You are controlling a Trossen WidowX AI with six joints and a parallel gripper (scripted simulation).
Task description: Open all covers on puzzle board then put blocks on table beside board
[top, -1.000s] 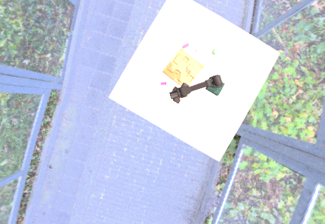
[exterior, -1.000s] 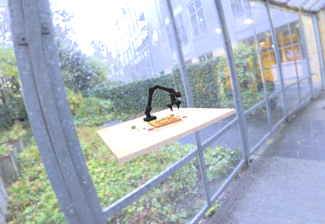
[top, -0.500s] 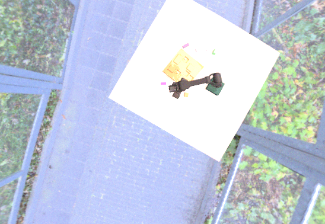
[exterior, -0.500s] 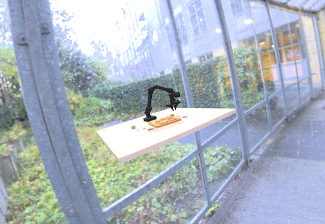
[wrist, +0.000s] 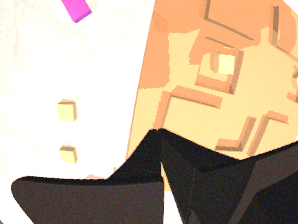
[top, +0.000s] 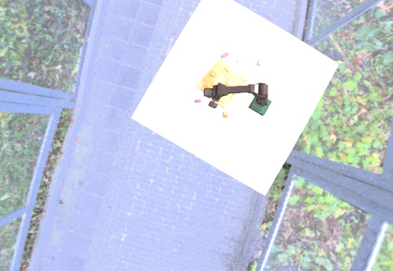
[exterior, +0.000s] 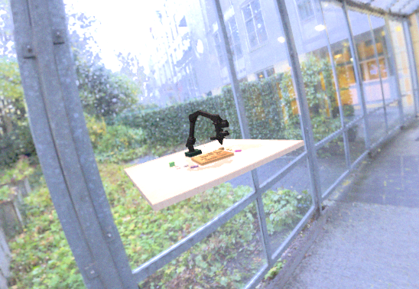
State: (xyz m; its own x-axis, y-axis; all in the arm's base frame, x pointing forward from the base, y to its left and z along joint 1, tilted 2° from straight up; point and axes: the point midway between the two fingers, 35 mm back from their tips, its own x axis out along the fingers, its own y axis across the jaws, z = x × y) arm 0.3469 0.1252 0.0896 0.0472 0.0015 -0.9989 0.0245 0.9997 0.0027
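The tan puzzle board (top: 233,75) (exterior: 214,158) (wrist: 192,120) lies flat on the table, with several raised edges and recesses. My gripper (exterior: 221,143) (wrist: 156,135) is shut and empty, above the board near its left edge in the wrist view. A pale yellow square piece (wrist: 226,64) shows at a square recess; whether it is a block or a knob is unclear. A magenta block (top: 197,101) (exterior: 238,150) (wrist: 76,9), a purple block (top: 224,55) (exterior: 194,167), a green block (top: 258,62) (exterior: 171,163) and an orange block (top: 224,115) lie off the board. The arm hides part of the board.
Two small yellow cubes, one upper (wrist: 67,111) and one lower (wrist: 68,155), lie on the table left of the board in the wrist view. The arm's dark green base (top: 259,109) (exterior: 193,153) stands beside the board.
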